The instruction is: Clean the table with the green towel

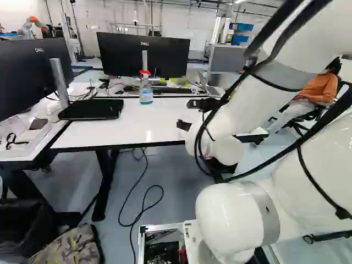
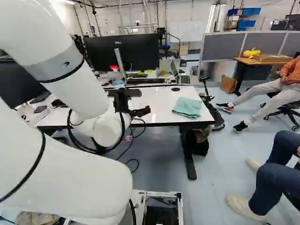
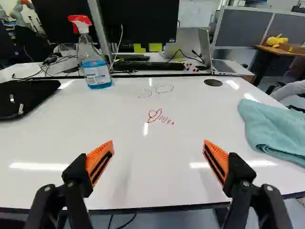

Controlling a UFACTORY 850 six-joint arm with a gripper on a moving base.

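Note:
My gripper [image 2: 132,104] is over the white table's near edge in the right base view, left of the green towel [image 2: 187,107], which lies folded near the table's right end. In the wrist view the gripper [image 3: 158,160] stands wide open, nothing between its orange pads. The towel [image 3: 276,129] lies beyond and beside one finger, not touched. On the white table [image 3: 157,186] ahead of the fingers are red marks [image 3: 159,116] and fainter dark outlines. A spray bottle [image 1: 146,91] with blue liquid and a red head stands at the table's back part.
Two monitors [image 1: 144,54] rise behind and left of the table. A laptop [image 3: 209,52] stands behind it. A black tray-like thing [image 1: 91,109] lies on the left part. A seated person's legs [image 2: 267,183] are close at the right; black cables [image 1: 144,192] hang below the table.

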